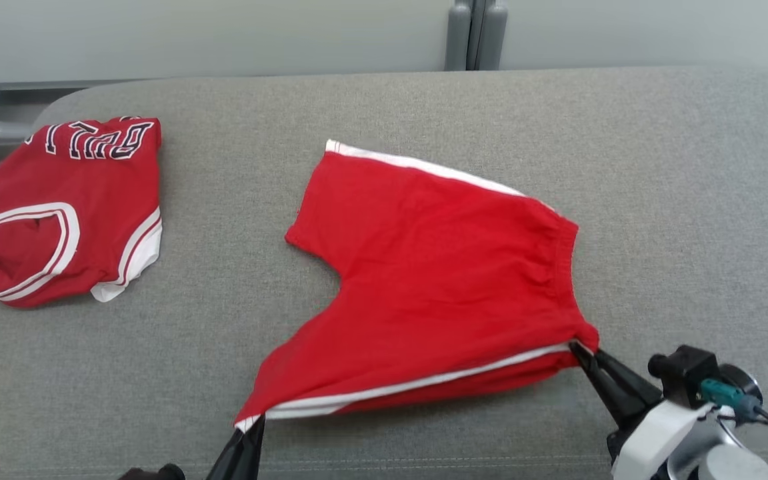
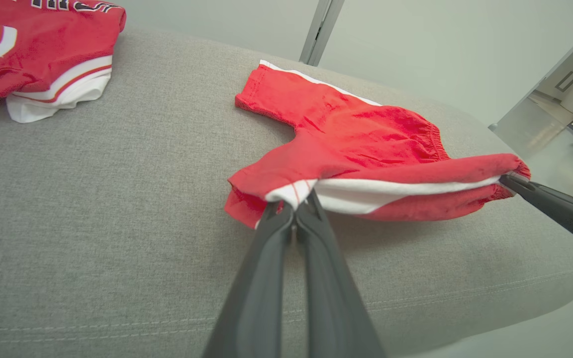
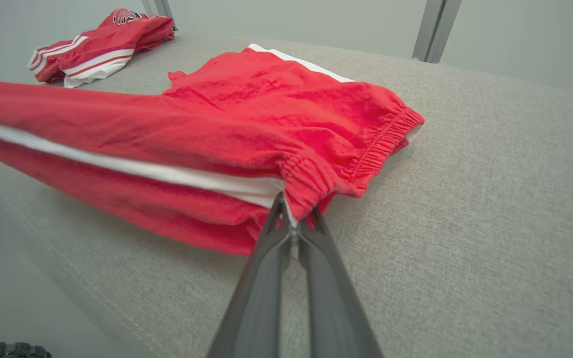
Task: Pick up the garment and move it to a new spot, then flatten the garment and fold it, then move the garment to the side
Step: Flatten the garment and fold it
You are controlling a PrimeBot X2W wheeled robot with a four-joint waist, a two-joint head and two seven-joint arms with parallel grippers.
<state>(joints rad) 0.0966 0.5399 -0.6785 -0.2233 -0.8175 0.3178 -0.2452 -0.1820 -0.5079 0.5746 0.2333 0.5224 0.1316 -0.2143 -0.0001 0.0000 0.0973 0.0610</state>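
The garment (image 1: 437,267) is a pair of red shorts with white side stripes, spread across the middle of the grey cushioned surface (image 1: 384,107). Its near side edge hangs lifted and stretched between my two grippers. My left gripper (image 1: 256,421) is shut on the hem corner of the near leg; in the left wrist view that gripper (image 2: 295,208) pinches the white stripe of the shorts (image 2: 361,144). My right gripper (image 1: 577,348) is shut on the waistband corner; the right wrist view has its fingertips (image 3: 294,214) closed on the gathered elastic of the shorts (image 3: 246,114).
A folded red jersey (image 1: 64,207) with white trim and dark lettering lies at the far left of the surface, also in the left wrist view (image 2: 38,49) and right wrist view (image 3: 102,44). The surface's front seam and edge (image 1: 424,460) run just below the grippers. A wall stands behind.
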